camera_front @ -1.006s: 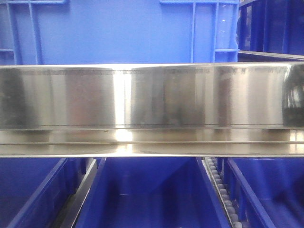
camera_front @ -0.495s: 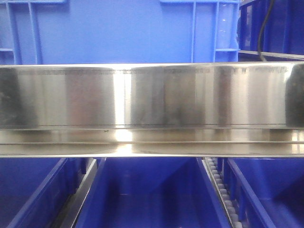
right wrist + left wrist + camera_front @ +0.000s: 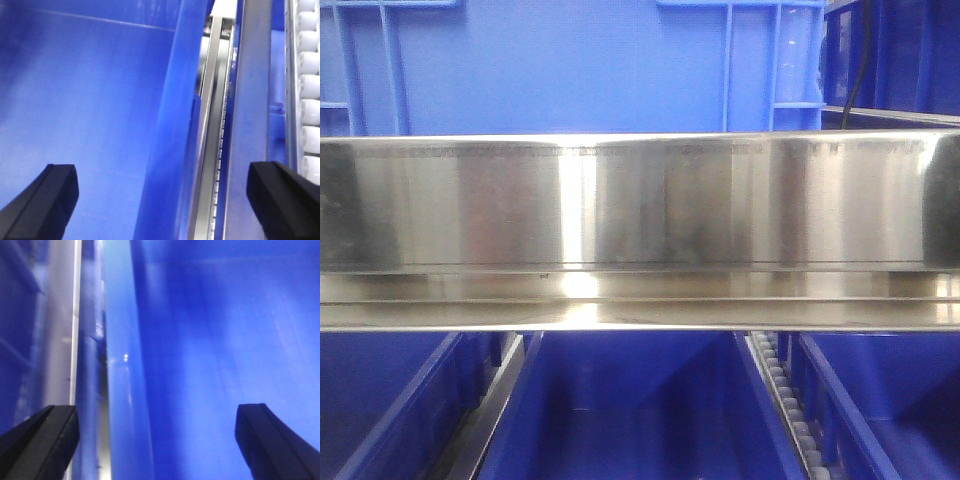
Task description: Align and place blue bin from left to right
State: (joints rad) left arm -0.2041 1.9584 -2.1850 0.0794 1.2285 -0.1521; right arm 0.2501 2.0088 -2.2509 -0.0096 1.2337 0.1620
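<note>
A large blue bin (image 3: 570, 65) stands on the upper shelf behind the steel rail. Below the rail a second blue bin (image 3: 635, 410) sits in the middle lane. In the left wrist view my left gripper (image 3: 157, 440) is open, its black fingers (image 3: 45, 440) straddling the left wall of a blue bin (image 3: 215, 340). My right gripper (image 3: 162, 200) is open too, with the right wall of a blue bin (image 3: 90, 100) between its black fingers (image 3: 280, 200). Neither gripper shows in the front view.
A shiny steel rail (image 3: 640, 230) crosses the whole front view. More blue bins stand at lower left (image 3: 380, 400), lower right (image 3: 890, 400) and upper right (image 3: 895, 55). A white roller track (image 3: 310, 90) and a metal lane guide (image 3: 212, 125) run beside the right gripper.
A black cable at the upper right of the front view came into sight and has shifted slightly left. The bins and the rail have not moved.
</note>
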